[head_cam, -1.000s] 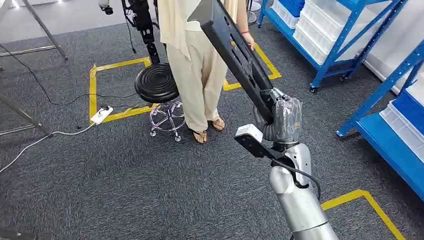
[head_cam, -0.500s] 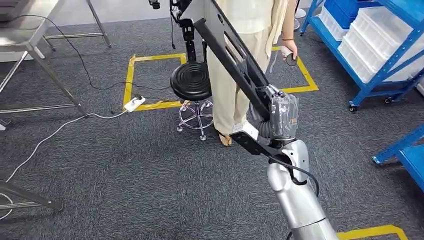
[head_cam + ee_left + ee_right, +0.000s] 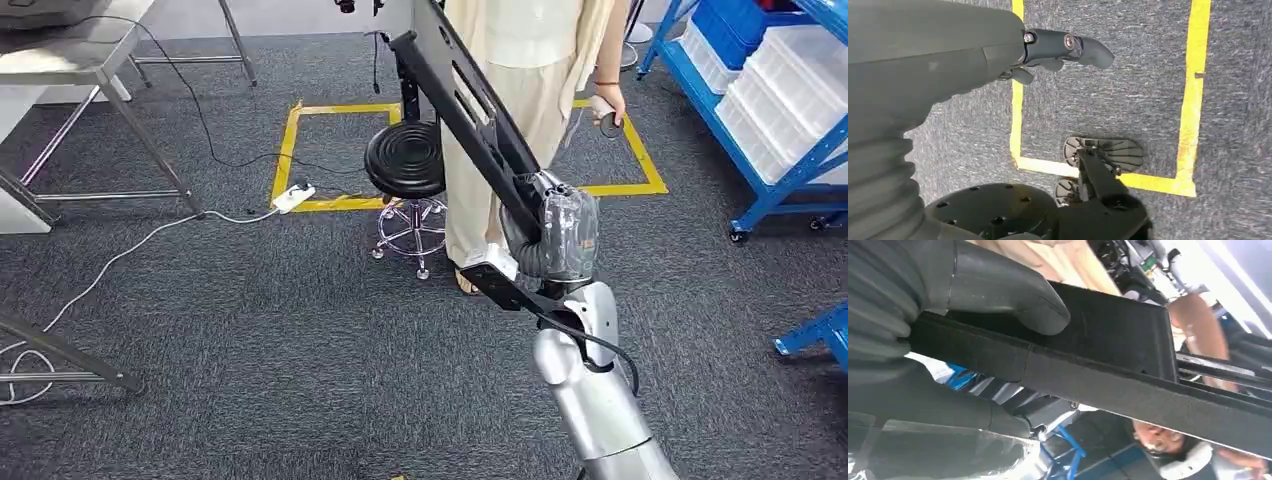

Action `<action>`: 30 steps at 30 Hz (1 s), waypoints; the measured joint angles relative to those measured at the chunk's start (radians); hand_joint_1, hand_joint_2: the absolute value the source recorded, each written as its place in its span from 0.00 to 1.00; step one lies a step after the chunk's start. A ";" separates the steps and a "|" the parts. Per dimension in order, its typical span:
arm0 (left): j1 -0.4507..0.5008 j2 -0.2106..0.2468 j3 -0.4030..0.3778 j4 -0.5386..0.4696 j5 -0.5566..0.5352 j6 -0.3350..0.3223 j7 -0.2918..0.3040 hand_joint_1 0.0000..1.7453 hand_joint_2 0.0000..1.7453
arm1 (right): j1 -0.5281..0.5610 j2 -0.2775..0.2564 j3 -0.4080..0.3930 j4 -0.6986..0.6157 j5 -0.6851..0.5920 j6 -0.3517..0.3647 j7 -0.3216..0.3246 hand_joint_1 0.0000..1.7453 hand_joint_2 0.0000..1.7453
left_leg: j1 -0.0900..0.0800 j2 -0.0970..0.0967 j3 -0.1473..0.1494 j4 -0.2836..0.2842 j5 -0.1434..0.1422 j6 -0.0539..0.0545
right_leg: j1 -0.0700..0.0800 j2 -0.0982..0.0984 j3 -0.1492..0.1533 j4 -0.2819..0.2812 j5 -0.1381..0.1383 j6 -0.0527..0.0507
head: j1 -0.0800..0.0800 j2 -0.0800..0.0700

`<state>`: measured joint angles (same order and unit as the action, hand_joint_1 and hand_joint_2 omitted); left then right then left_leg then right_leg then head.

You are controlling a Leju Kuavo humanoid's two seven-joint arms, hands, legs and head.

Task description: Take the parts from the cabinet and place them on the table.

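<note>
While I log this, R hand (image 3: 560, 235) grips 1 long black slotted part (image 3: 470, 105) at its lower end, thumb (image 3: 1013, 295) pressed on its flat face, part slanting up and away over grey carpet (image 3: 250, 330) toward a person (image 3: 520, 90) beside a black stool (image 3: 405, 160). L hand (image 3: 948, 65) hangs over carpet and yellow floor tape (image 3: 1193, 95), holding nothing, 1 finger (image 3: 1073, 47) stretched out; can't tell how the rest lie. Also noted: blue rack w/ white bins (image 3: 770, 100), steel table (image 3: 75, 55), power strip (image 3: 293, 197).
</note>
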<state>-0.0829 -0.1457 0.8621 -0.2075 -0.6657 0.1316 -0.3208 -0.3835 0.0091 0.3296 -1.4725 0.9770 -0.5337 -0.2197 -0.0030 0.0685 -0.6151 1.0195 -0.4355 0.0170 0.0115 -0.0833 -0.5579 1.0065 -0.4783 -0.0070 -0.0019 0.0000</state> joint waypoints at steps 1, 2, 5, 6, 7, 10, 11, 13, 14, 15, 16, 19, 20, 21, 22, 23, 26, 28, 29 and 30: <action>0.000 0.000 0.000 0.000 -0.002 0.000 0.002 0.00 1.00 | 0.002 0.000 0.000 -0.001 0.001 -0.001 0.000 1.00 1.00 | -0.002 -0.010 -0.002 0.000 -0.001 0.002 | 0.000 -0.009 0.001 0.000 -0.001 0.002 | 0.002 0.000; 0.000 0.000 0.000 0.000 -0.005 0.000 0.003 0.00 1.00 | 0.005 0.000 0.000 -0.002 0.003 -0.001 0.002 1.00 1.00 | -0.005 -0.020 -0.004 -0.001 0.000 0.007 | -0.003 -0.019 0.003 -0.003 -0.001 0.005 | 0.001 0.000; 0.001 -0.002 0.000 0.000 -0.006 0.000 0.006 0.00 1.00 | 0.009 -0.002 -0.002 -0.010 0.005 -0.002 0.004 1.00 1.00 | 0.008 -0.049 0.010 -0.023 0.015 0.025 | -0.005 0.033 -0.017 0.049 -0.036 0.015 | 0.003 0.000; 0.000 -0.002 0.000 0.000 -0.006 0.000 0.008 0.00 1.00 | 0.011 -0.003 -0.004 -0.012 0.006 -0.002 0.005 1.00 1.00 | 0.009 -0.057 0.010 -0.022 0.018 0.031 | -0.009 0.060 -0.047 0.119 -0.070 0.009 | 0.004 0.000; -0.001 -0.002 0.000 0.000 -0.007 -0.001 0.008 0.00 1.00 | 0.016 -0.005 -0.006 -0.012 0.006 -0.002 0.006 1.00 1.00 | 0.009 -0.068 0.010 -0.022 0.018 0.031 | -0.014 0.071 -0.080 0.188 -0.098 0.007 | 0.007 0.000; -0.001 -0.002 0.000 0.000 -0.007 -0.002 0.010 0.00 1.00 | 0.031 -0.009 -0.008 -0.012 0.008 -0.002 0.008 1.00 1.00 | 0.010 -0.108 0.009 -0.021 0.018 0.030 | -0.027 0.078 -0.149 0.315 -0.127 0.025 | 0.008 0.000; 0.001 -0.002 0.000 0.000 -0.007 -0.002 0.012 0.00 1.00 | 0.033 -0.011 -0.009 -0.012 0.008 -0.003 0.008 1.00 1.00 | 0.012 -0.122 0.010 -0.021 0.019 0.028 | -0.034 0.078 -0.121 0.256 -0.094 0.041 | 0.010 0.000; 0.001 -0.002 0.000 0.000 -0.008 -0.002 0.013 0.00 1.00 | 0.032 -0.011 -0.010 -0.014 0.009 -0.003 0.009 1.00 1.00 | 0.017 -0.145 0.012 -0.016 0.017 0.018 | -0.053 0.097 -0.039 0.079 -0.020 0.071 | 0.010 0.000; 0.001 -0.001 0.000 0.000 -0.009 -0.002 0.013 0.00 1.00 | 0.033 -0.011 -0.010 -0.015 0.010 -0.003 0.009 1.00 1.00 | 0.017 -0.153 0.007 -0.011 0.013 0.007 | -0.062 0.132 -0.015 0.021 -0.014 0.078 | 0.011 0.000; 0.000 0.000 0.000 0.000 -0.011 -0.002 0.014 0.00 1.00 | 0.035 -0.011 -0.010 -0.016 0.010 -0.003 0.009 1.00 1.00 | 0.014 -0.161 0.002 -0.004 0.011 -0.001 | -0.051 0.126 -0.007 0.016 -0.008 0.064 | 0.011 0.000; 0.001 0.000 0.000 0.000 -0.013 -0.002 0.014 0.00 1.00 | 0.038 -0.010 -0.010 -0.018 0.010 -0.003 0.009 1.00 1.00 | 0.014 -0.165 -0.003 -0.007 0.015 -0.006 | -0.049 0.118 -0.009 0.018 -0.006 0.056 | 0.009 0.000; 0.010 0.001 0.000 0.000 -0.017 -0.002 0.016 0.00 1.00 | 0.041 -0.011 -0.012 -0.018 0.010 -0.004 0.009 1.00 1.00 | 0.027 -0.173 -0.011 -0.005 0.016 -0.019 | -0.050 0.100 -0.010 0.016 0.002 0.034 | 0.007 0.000; 0.011 0.001 0.000 0.000 -0.018 -0.002 0.016 0.00 1.00 | 0.041 -0.011 -0.013 -0.021 0.010 -0.005 0.009 1.00 1.00 | 0.022 -0.126 -0.020 0.022 -0.005 -0.021 | -0.047 0.095 -0.009 0.016 0.001 0.027 | 0.005 0.000; 0.010 0.000 0.000 0.000 -0.018 -0.002 0.015 0.00 1.00 | 0.041 -0.011 -0.015 -0.022 0.010 -0.005 0.009 1.00 1.00 | 0.021 -0.099 -0.046 0.077 -0.040 -0.023 | -0.042 0.087 -0.009 0.016 0.001 0.016 | -0.002 0.000; 0.008 0.000 0.000 0.000 -0.018 -0.003 0.015 0.00 1.00 | 0.042 -0.011 -0.016 -0.022 0.010 -0.005 0.009 1.00 1.00 | 0.023 -0.085 -0.086 0.161 -0.082 -0.025 | -0.036 0.077 -0.010 0.016 0.000 0.011 | -0.003 0.000; 0.007 0.000 0.000 0.000 -0.018 -0.003 0.014 0.00 1.00 | 0.043 -0.012 -0.018 -0.022 0.010 -0.005 0.009 1.00 1.00 | 0.023 -0.079 -0.127 0.246 -0.118 -0.025 | -0.032 0.066 -0.010 0.016 -0.002 0.009 | -0.003 0.000; 0.009 -0.001 0.000 0.000 -0.018 -0.003 0.013 0.00 1.00 | 0.042 -0.011 -0.018 -0.022 0.010 -0.005 0.009 1.00 1.00 | 0.022 -0.077 -0.151 0.292 -0.105 -0.017 | -0.019 0.037 -0.009 0.017 -0.005 0.004 | -0.003 0.000; 0.008 -0.001 0.000 0.000 -0.016 -0.003 0.012 0.00 1.00 | 0.039 -0.011 -0.018 -0.022 0.010 -0.005 0.009 1.00 1.00 | 0.015 -0.064 -0.068 0.139 -0.031 -0.001 | -0.015 0.022 -0.005 0.016 -0.007 0.002 | -0.003 0.000; 0.007 0.000 0.000 0.000 -0.016 -0.003 0.012 0.00 1.00 | 0.036 -0.010 -0.018 -0.022 0.010 -0.005 0.009 1.00 1.00 | 0.003 -0.026 -0.011 0.041 0.003 0.014 | -0.013 0.013 -0.002 0.016 -0.008 0.000 | -0.003 0.000; 0.002 0.001 0.000 0.000 -0.014 -0.003 0.012 0.00 1.00 | 0.034 -0.010 -0.018 -0.022 0.010 -0.004 0.008 1.00 1.00 | -0.008 0.003 -0.001 0.018 -0.014 0.017 | -0.007 0.004 -0.002 0.015 -0.009 0.001 | -0.002 0.000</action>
<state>-0.0808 -0.1450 0.8621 -0.2075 -0.6802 0.1286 -0.3090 -0.3495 -0.0008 0.3117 -1.4942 0.9869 -0.5379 -0.2113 -0.0105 0.0719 -0.6158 1.0374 -0.4494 0.0344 0.0042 -0.0788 -0.5600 1.0220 -0.4875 -0.0055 -0.0038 0.0000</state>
